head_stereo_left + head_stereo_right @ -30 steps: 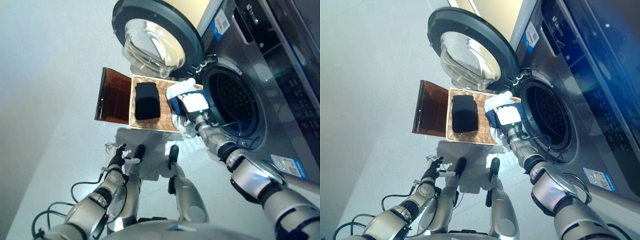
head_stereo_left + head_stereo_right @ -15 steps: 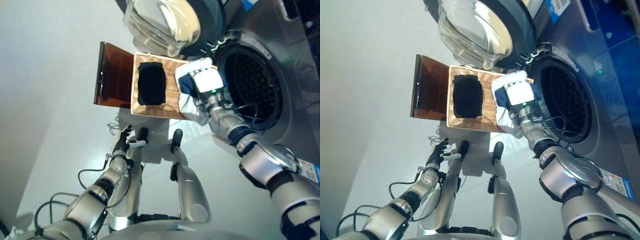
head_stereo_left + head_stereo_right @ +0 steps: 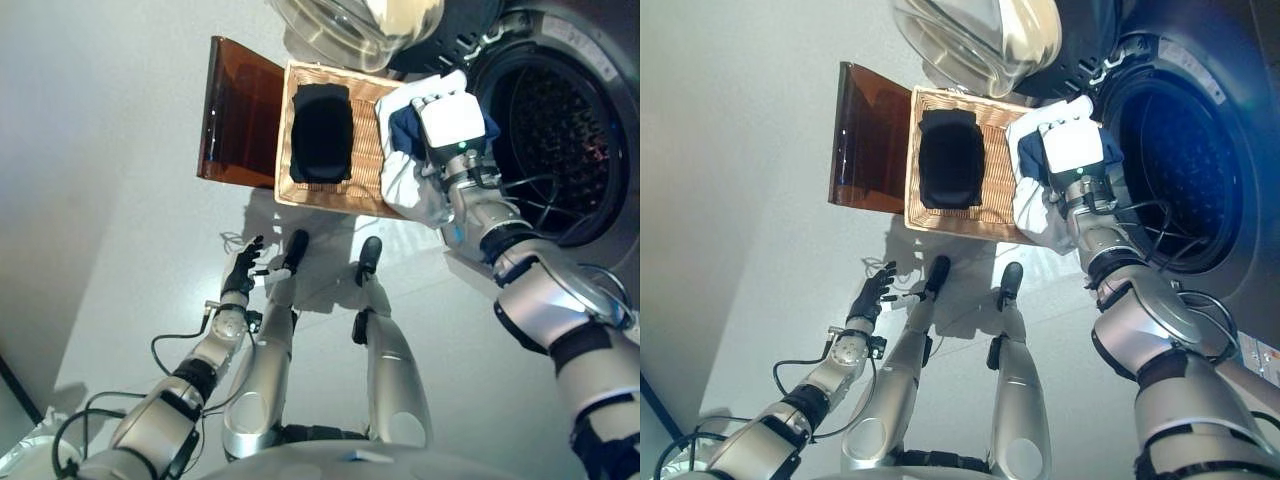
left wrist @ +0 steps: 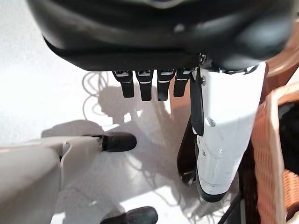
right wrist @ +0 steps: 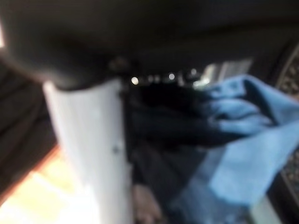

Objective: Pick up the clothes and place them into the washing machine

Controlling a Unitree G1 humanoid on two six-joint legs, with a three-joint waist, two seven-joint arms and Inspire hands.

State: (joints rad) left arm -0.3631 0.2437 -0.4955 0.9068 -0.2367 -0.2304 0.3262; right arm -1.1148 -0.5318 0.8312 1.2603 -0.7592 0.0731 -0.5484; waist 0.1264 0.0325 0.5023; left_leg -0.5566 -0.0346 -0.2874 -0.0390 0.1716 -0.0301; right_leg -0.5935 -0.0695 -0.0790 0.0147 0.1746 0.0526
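My right hand (image 3: 452, 120) is open on a white and blue garment (image 3: 410, 188), which hangs over the right edge of the wicker basket (image 3: 330, 200), just beside the washing machine's round drum opening (image 3: 560, 120). In the right wrist view the blue cloth (image 5: 238, 154) bunches under the spread fingers, next to the white thumb cover (image 5: 88, 154). A black garment (image 3: 320, 132) lies folded inside the basket. My left hand (image 3: 243, 264) hangs low over the floor with straight fingers (image 4: 149, 86), holding nothing.
The basket's brown lid (image 3: 235, 110) lies open flat on its left. The washer's round glass door (image 3: 360, 25) stands swung open above the basket. Pale floor (image 3: 120, 200) spreads to the left.
The whole view has shifted and drawn closer as the camera moved. My right hand is still open on the white and blue garment between basket and drum. The left hand stays low.
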